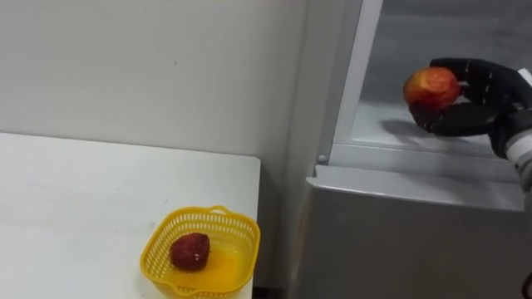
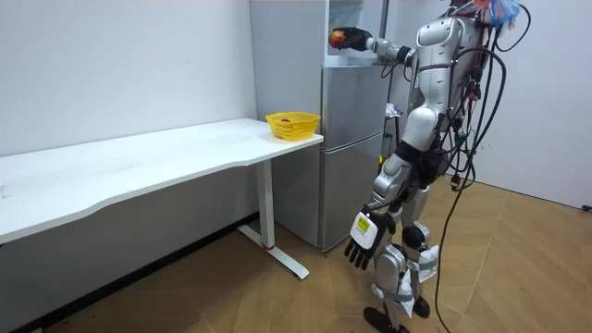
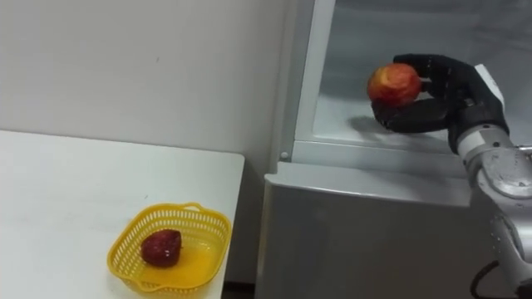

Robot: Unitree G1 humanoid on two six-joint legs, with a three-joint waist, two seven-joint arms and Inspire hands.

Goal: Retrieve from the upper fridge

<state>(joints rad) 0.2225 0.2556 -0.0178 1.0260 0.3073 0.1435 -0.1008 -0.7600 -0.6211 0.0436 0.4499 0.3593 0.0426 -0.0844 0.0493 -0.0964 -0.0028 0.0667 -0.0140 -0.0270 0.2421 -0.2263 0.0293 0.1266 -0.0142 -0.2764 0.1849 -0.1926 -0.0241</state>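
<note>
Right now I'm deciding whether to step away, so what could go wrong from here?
The right hand pinches the apple between thumb and fingers, above the fridge sill; it may slip out as the arm pulls back. The yellow basket sits at the corner of the table and holds a red fruit, so a careless drop could miss or tip it. The left hand hangs idle.

No text, label, brand, number or sign is showing clearly enough to be read on anything here.
</note>
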